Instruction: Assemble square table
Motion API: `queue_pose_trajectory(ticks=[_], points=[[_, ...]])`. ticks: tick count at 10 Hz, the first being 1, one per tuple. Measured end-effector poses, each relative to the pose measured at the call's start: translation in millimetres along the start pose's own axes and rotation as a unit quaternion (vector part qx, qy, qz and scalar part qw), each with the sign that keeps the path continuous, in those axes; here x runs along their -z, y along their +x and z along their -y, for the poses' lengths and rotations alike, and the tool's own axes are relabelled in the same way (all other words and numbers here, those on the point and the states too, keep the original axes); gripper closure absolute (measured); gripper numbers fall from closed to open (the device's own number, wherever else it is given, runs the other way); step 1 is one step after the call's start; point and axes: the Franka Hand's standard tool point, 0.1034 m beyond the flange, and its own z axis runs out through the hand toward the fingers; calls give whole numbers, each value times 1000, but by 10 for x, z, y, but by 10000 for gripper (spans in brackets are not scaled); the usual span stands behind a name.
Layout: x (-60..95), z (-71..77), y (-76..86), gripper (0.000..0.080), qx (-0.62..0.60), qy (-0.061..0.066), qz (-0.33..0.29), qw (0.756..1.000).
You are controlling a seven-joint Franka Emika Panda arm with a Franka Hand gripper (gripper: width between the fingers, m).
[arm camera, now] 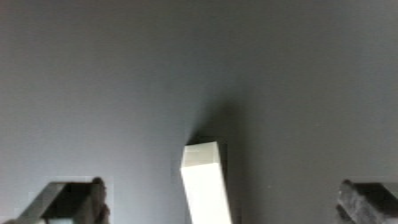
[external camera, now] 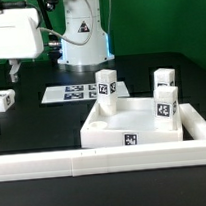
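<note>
Exterior view: square table slab (external camera: 133,126) lies on the black tabletop (external camera: 43,126) toward the exterior view's right, rim up, tag on its near side. Three white tagged legs stand at its corners: one at the far corner (external camera: 107,85), two near the exterior view's right corner (external camera: 166,106), (external camera: 166,81). Another leg (external camera: 2,100) lies loose on the tabletop at the exterior view's left. Marker board (external camera: 75,92) flat behind the slab. Long white border rail (external camera: 106,162) runs along the near edge.

Pincer (external camera: 13,70) hangs at the upper left of the exterior view, above the loose leg, well apart from the slab.

Wrist view: both fingertips (arm camera: 68,200) spread wide, nothing between them touched; a white leg (arm camera: 206,178) shows on the tabletop between them, below. Pincer released.
</note>
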Motion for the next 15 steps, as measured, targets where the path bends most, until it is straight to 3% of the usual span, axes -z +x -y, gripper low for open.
queue_pose_trajectory(ticks=[3,5,8,11,13,15], points=[[-101,-189,-80,151,-7,-6,10,1000],[-265,-260,-340,151,31,-17,7,999],[-377,-384,-608,151,17,-17,26,999],[-395,-333,-620,151,19,-8,46,999],[-479,-341,-677,151,0,14,119,993],[-595,-410,-821,151,2,20,194,981]])
